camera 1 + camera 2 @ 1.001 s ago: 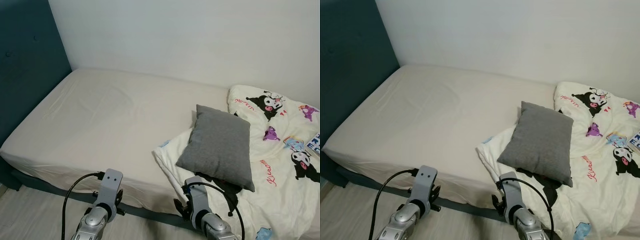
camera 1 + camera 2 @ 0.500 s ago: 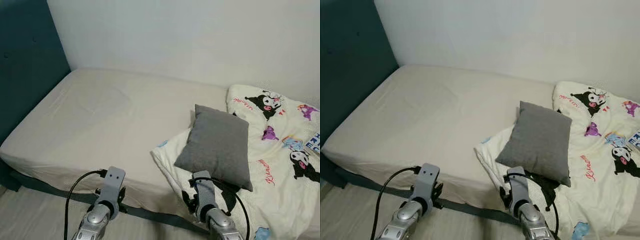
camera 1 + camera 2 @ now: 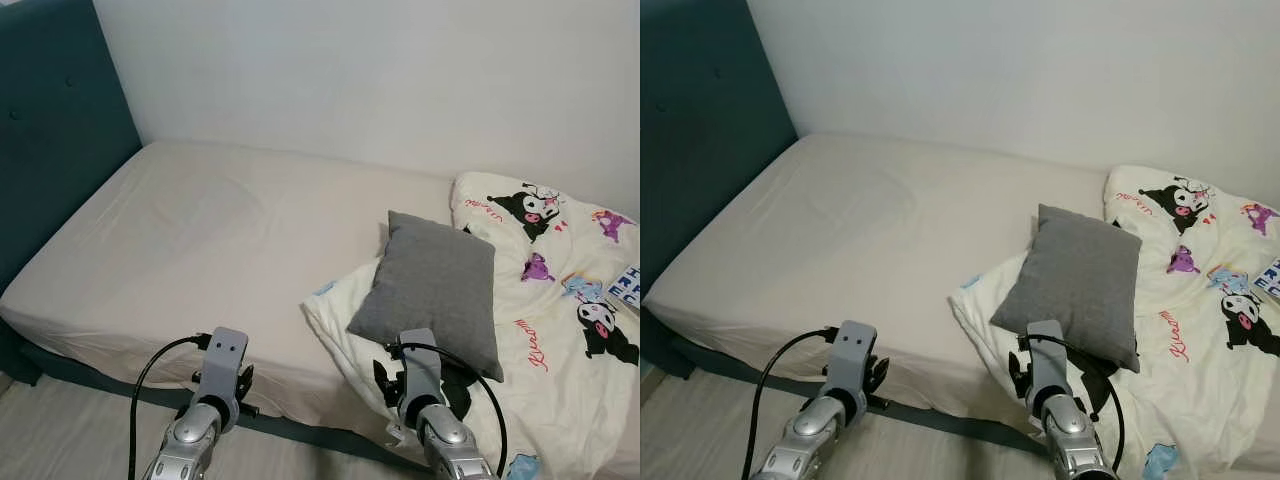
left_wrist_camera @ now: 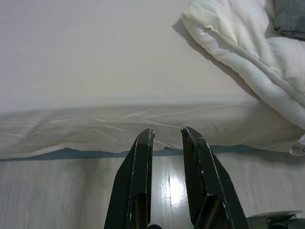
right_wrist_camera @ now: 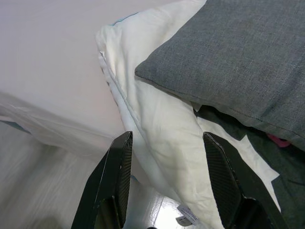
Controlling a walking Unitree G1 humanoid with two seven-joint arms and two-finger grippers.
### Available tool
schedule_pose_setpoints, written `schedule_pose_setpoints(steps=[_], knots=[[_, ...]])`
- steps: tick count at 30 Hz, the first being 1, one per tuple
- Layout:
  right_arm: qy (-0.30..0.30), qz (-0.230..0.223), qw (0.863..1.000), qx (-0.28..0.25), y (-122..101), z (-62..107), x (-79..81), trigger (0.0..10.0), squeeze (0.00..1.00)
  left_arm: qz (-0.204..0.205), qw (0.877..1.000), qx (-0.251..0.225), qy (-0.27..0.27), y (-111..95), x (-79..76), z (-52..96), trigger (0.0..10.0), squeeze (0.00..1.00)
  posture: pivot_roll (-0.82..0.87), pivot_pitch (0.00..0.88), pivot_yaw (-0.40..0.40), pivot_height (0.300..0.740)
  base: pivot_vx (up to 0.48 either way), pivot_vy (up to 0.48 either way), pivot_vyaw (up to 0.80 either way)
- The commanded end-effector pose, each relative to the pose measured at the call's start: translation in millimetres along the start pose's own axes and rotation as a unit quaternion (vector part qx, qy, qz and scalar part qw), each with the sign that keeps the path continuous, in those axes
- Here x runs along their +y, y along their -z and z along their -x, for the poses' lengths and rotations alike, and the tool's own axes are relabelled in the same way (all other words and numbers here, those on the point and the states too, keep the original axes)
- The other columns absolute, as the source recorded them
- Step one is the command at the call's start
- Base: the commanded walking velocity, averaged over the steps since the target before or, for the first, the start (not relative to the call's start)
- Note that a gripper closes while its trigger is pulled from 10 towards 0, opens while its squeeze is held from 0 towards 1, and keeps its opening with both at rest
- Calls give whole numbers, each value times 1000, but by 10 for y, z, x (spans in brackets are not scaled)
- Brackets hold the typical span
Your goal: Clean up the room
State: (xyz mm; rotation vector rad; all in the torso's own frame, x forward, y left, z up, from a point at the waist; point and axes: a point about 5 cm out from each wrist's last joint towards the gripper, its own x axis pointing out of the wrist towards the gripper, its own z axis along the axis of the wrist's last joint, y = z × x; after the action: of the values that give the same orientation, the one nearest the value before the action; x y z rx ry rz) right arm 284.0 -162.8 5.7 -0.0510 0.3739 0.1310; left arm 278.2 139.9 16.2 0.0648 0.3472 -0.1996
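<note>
The right gripper (image 5: 167,179) has risen toward the grey pillow (image 3: 432,290), fingers spread wide and empty just short of it. The left gripper (image 4: 167,138) hangs nearly closed, empty. Reaching low risks snagging the cartoon-print duvet (image 5: 162,138) underneath instead.

Red script lettering runs across the cartoon-print blanket (image 3: 560,330), near the black-and-white characters, but the words are too small to read. A white care tag (image 5: 186,220) at the blanket's hem is likewise illegible.
</note>
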Motion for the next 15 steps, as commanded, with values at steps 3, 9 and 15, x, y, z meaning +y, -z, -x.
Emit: schedule_pose_setpoints(steps=[3, 9, 15], knots=[[1, 0, 1000, 6, 60, 29, 2, 10000, 0, 1, 1000, 0, 9, 14, -21, 9, 10000, 0, 28, 106, -35, 740, 0, 0, 0], [2, -3, 1000, 7, 80, 41, -2, 10000, 0, 7, 1000, -6, 13, 8, -25, 16, 10000, 0, 26, 108, -33, 740, 204, 0, 0], [1, -5, 1000, 8, 88, 44, -2, 10000, 0, 11, 1000, -9, 15, 0, -28, 18, 10000, 0, 27, 109, -34, 740, 387, 0, 0]])
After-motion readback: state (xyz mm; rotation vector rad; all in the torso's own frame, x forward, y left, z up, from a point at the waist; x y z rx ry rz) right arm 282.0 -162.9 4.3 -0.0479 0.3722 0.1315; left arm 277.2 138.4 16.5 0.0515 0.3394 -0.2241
